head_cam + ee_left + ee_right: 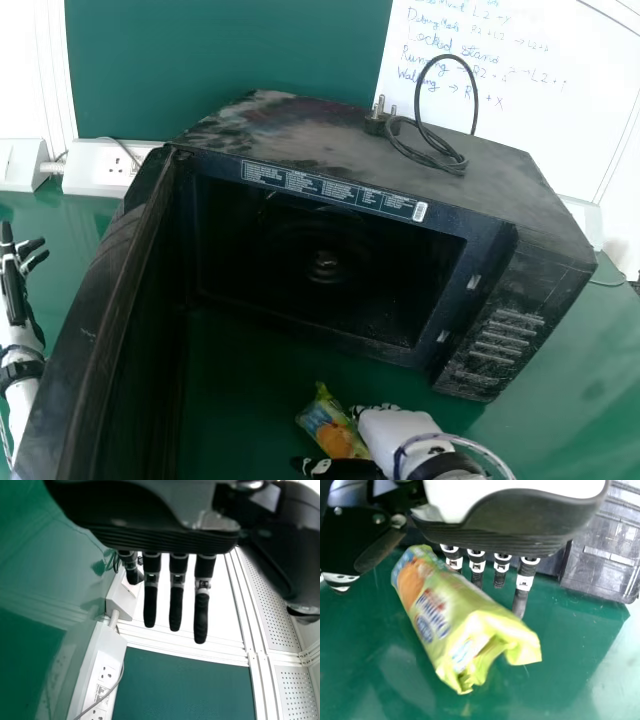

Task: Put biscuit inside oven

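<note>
Head view: the oven (530, 290) is standing on the desk (590, 400) with its door (100, 290) swinging wide, so the opening part looks done. The biscuit (335, 425) is sitting outside, in front of the opening, with the right hand (400, 435) waiting just beside it. The left hand (15, 285) is staying out of the job, beyond the door.

Left wrist view: the left hand is hanging open, its fingers (176, 590) pointing straight past a socket strip (107, 680).

Right wrist view: the biscuit is lying aslant between thumb (342, 580) and fingers, partly covering them. The thumb is standing apart from the wrapper and the fingers are not curling round it, so I'm reading this hand as open. Gripping, lifting and carrying it into the oven are all remaining, and perhaps shutting the door.
</note>
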Motion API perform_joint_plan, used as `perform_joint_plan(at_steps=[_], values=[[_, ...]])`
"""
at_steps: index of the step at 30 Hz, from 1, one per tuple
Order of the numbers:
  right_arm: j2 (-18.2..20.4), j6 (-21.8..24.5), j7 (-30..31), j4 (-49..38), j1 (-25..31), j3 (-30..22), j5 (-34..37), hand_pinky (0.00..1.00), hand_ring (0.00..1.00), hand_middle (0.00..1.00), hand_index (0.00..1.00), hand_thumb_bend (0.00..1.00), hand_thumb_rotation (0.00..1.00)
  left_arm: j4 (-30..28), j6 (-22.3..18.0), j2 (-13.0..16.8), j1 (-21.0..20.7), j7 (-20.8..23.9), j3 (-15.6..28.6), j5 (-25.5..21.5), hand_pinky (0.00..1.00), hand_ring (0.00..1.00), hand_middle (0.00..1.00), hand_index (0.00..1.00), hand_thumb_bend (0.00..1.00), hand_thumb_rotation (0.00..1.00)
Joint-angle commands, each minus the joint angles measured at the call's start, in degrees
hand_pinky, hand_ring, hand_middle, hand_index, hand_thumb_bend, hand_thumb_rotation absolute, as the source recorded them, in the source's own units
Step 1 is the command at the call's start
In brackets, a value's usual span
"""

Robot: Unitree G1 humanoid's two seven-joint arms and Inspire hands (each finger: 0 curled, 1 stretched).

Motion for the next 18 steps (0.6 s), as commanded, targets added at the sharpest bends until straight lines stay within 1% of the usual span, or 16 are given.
perform_joint_plan(at_steps=[1, 6, 8, 12, 15, 18], values=[[0.43, -0.44, -1.21, 0.49, 0.82, -0.42, -0.24, 0.77, 0.92, 0.98, 0.96, 1.0, 0.55, -0.9, -0.25, -0.28, 0.99, -0.35, -0.07, -0.24, 0.71, 0.67, 0.7, 0.5, 0.5, 0.04], [-0.67, -1.51, -3.14, 1.17, 1.53, -1.18, 0.07, 0.78, 0.91, 0.97, 0.95, 1.0, 0.57, -1.07, -0.06, -0.3, 1.0, -0.25, -0.06, -0.23, 0.7, 0.66, 0.69, 0.5, 0.5, 0.04], [-0.81, -1.59, -3.74, 1.62, 1.76, -1.57, 0.26, 0.79, 0.92, 0.98, 0.95, 1.0, 0.56, -1.16, 0.02, -0.36, 0.98, -0.02, -0.12, 0.0, 0.7, 0.66, 0.68, 0.5, 0.5, 0.04], [-0.87, -1.53, -4.79, 2.52, 2.11, -1.96, 0.73, 0.79, 0.92, 0.98, 0.96, 1.0, 0.53, -0.95, -0.27, -0.34, 0.92, -0.29, 0.0, -0.31, 0.7, 0.66, 0.69, 0.5, 0.5, 0.04], [-0.79, -1.38, -4.67, 3.07, 2.05, -2.12, 0.84, 0.8, 0.93, 0.98, 0.96, 1.0, 0.5, -0.77, -0.43, -0.19, 0.92, -0.38, 0.0, -0.19, 0.7, 0.66, 0.69, 0.5, 0.5, 0.04], [-0.76, -1.35, -4.37, 3.31, 1.74, -2.15, 0.63, 0.8, 0.93, 0.99, 0.96, 1.0, 0.47, -0.92, -0.34, -0.32, 0.86, -0.35, 0.0, -0.32, 0.7, 0.66, 0.68, 0.5, 0.5, 0.04]])
